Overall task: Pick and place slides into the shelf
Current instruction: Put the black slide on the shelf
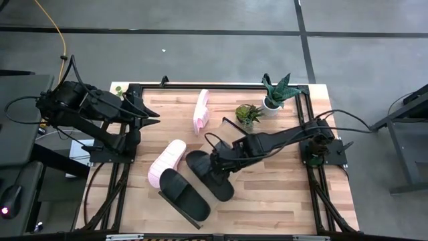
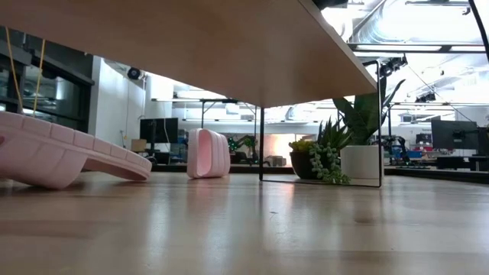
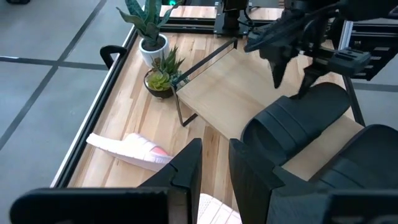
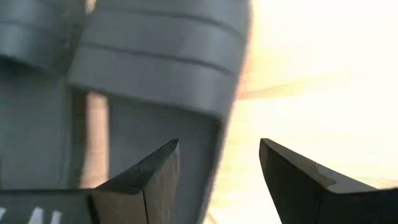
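Two matte black slides lie side by side on the light-wood shelf (image 3: 224, 93): one (image 1: 210, 175) under my right gripper, the other (image 1: 184, 194) nearer the front. The low view shows the shelf's underside (image 2: 191, 46). One pink slide (image 1: 167, 163) rests tilted on the table beside them. The other pink slide (image 1: 200, 110) stands on its side edge at the far side. My right gripper (image 1: 217, 169) is open and points down just above the first black slide (image 3: 298, 127); one finger is over the slide's edge and one over bare wood (image 4: 217, 168). My left gripper (image 1: 152, 115) is nearly closed and empty at the far left.
Two potted plants (image 1: 277, 94) (image 1: 249, 114) stand at the far right of the table, next to the shelf's far corner. The shelf's thin black leg (image 2: 261, 145) stands mid-table. A black metal frame (image 1: 127, 134) borders the tabletop.
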